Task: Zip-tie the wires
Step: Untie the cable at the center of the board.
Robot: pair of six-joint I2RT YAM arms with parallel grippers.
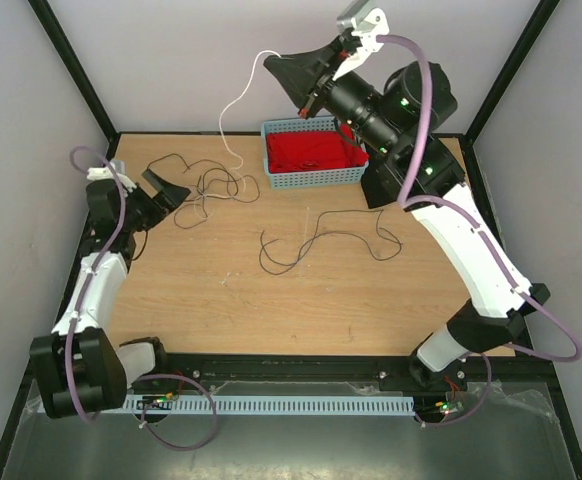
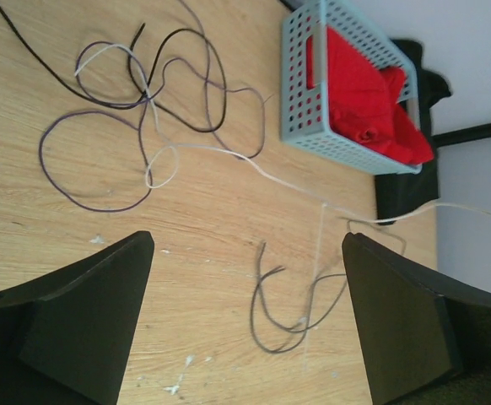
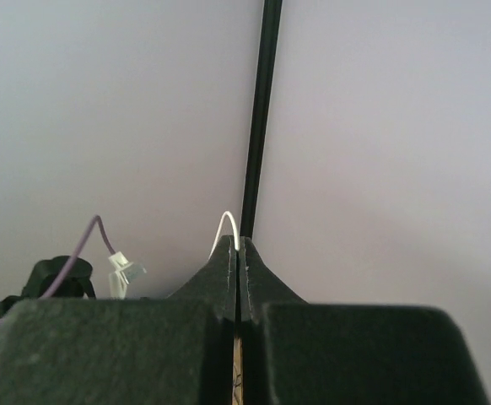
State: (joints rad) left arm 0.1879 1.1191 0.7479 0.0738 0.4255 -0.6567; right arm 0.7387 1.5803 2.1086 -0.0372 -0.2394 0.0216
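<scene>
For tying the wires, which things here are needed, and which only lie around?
For the job: wires, the white one pinched in the shut right hand; open left hand.
Lying about: blue basket; red cloth inside it.

walls [image 1: 191,60]: pale grey | table [image 1: 271,310]: light wood | frame posts [image 1: 72,65]: black

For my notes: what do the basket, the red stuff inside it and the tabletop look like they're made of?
Basket: moulded plastic, matt grey-blue; its walls are a regular grid of holes.
Red contents: probably cloth, matt, lying in soft folds.
Tabletop: wood or wood-look laminate, pale and smooth, with a straight grain pattern; the views do not show which.
</scene>
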